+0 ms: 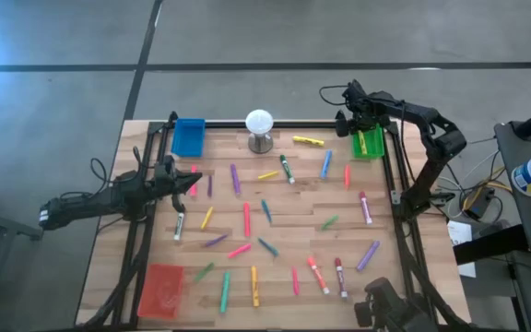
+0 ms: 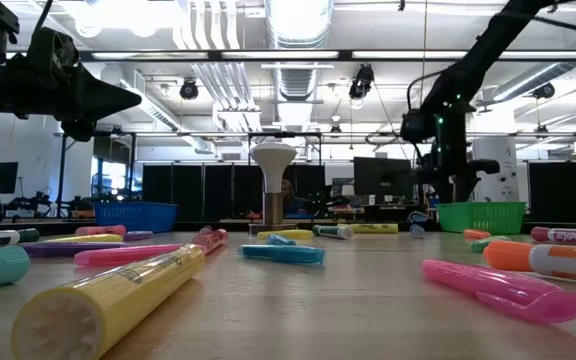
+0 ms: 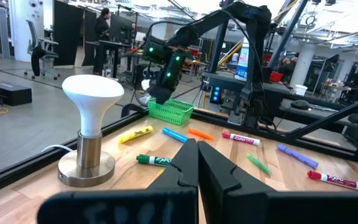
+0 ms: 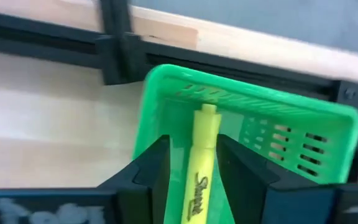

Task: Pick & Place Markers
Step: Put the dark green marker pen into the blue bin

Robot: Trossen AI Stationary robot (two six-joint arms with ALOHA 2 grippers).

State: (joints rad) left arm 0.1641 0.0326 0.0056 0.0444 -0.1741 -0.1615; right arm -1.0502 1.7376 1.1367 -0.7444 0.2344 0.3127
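Observation:
Many coloured markers (image 1: pixel 246 219) lie flat across the wooden table. My right gripper (image 1: pixel 358 127) (image 4: pixel 194 148) hangs open, pointing down, just above the green tray (image 4: pixel 166 106) at the far right corner. A yellow marker (image 4: pixel 205 162) lies in that tray between the fingers, with green showing beside it. My left gripper (image 1: pixel 188 180) (image 3: pixel 194 155) is shut on nothing, raised above the table's left side (image 2: pixel 118 100), over a pink marker (image 1: pixel 194 184).
A blue tray (image 1: pixel 189 136) sits at the far left and a red tray (image 1: pixel 162 289) at the near left corner. A white ball on a metal stand (image 1: pixel 260 129) stands at the far middle. A black frame (image 1: pixel 396 184) rims the table. People stand in the room behind.

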